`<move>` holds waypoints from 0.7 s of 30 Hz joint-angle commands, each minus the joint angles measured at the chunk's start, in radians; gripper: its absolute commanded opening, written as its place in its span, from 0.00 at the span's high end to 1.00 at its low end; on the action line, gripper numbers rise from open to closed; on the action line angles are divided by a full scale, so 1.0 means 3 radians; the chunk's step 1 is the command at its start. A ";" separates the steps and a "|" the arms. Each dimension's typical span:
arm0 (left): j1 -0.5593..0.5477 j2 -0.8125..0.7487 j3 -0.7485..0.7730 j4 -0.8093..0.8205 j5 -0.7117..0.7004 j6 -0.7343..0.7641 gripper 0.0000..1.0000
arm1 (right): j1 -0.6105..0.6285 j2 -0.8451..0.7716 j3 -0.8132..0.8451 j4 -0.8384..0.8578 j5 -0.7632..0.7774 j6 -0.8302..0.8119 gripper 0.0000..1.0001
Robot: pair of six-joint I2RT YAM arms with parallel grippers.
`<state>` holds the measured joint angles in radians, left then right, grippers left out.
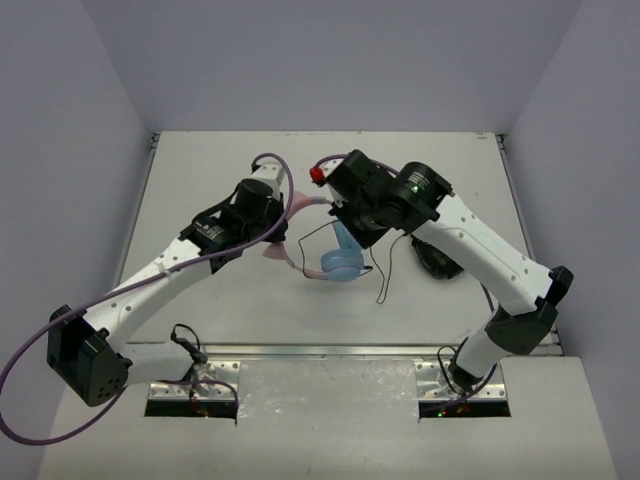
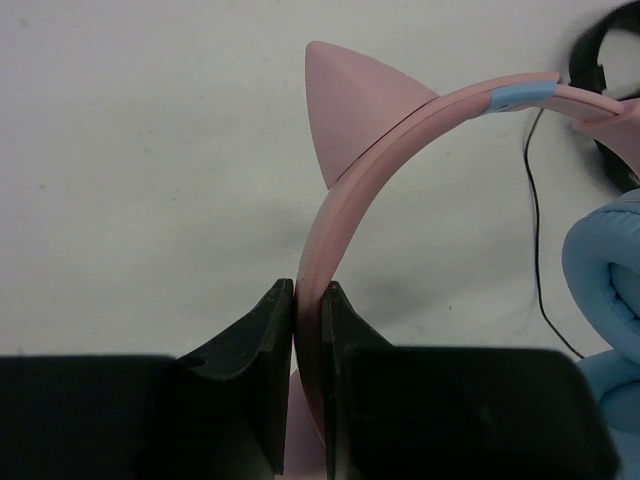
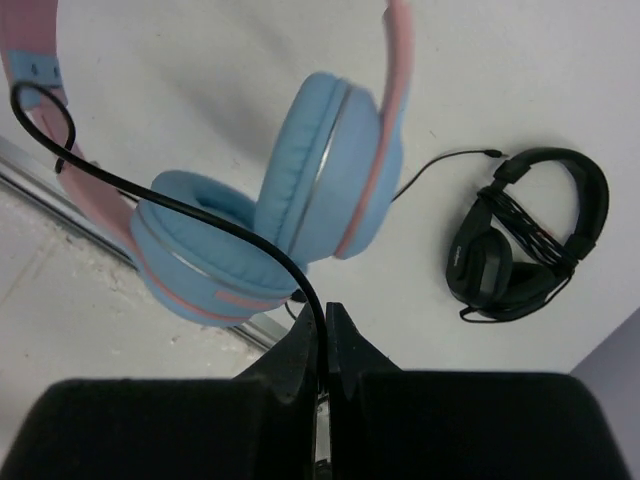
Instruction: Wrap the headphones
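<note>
The headphones point(image 1: 340, 263) hang above the middle of the table, with a pink headband point(image 2: 400, 130), a cat ear point(image 2: 350, 110) and light blue ear cups point(image 3: 320, 160). My left gripper point(image 2: 308, 290) is shut on the headband, which passes between its fingers. My right gripper point(image 3: 323, 310) is shut on the thin black cable point(image 3: 200, 205), just above the ear cups. The cable runs in an arc across the lower cup and loops up by the headband at the upper left. In the top view, a loose length of cable point(image 1: 385, 275) trails down to the table.
All-black headphones point(image 3: 525, 240) with their cord bundled lie on the table to the right, partly under my right arm point(image 1: 437, 262). A metal strip point(image 1: 330, 352) runs along the table's near edge. Walls close in the left, far and right sides.
</note>
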<state>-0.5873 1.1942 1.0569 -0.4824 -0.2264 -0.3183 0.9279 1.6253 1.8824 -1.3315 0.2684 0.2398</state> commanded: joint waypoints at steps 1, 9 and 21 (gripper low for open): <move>0.0020 0.0048 -0.0010 0.0222 0.0790 0.0054 1.00 | -0.0046 -0.0171 0.0122 -0.0010 0.0266 -0.0037 0.99; 0.0015 0.0089 -0.0107 0.0263 0.1536 0.0161 1.00 | -0.0122 -0.0335 -0.0041 0.0097 0.0379 -0.0297 0.99; 0.0015 -0.0053 -0.0148 0.0135 0.2299 0.0391 1.00 | -0.0286 -0.0979 -0.0987 0.0905 0.0246 -0.0636 0.99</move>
<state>-0.5873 1.2301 0.9989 -0.4896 0.3569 -0.2203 0.8570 1.3869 1.6192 -1.1751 0.3508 0.1043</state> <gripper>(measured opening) 0.109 0.014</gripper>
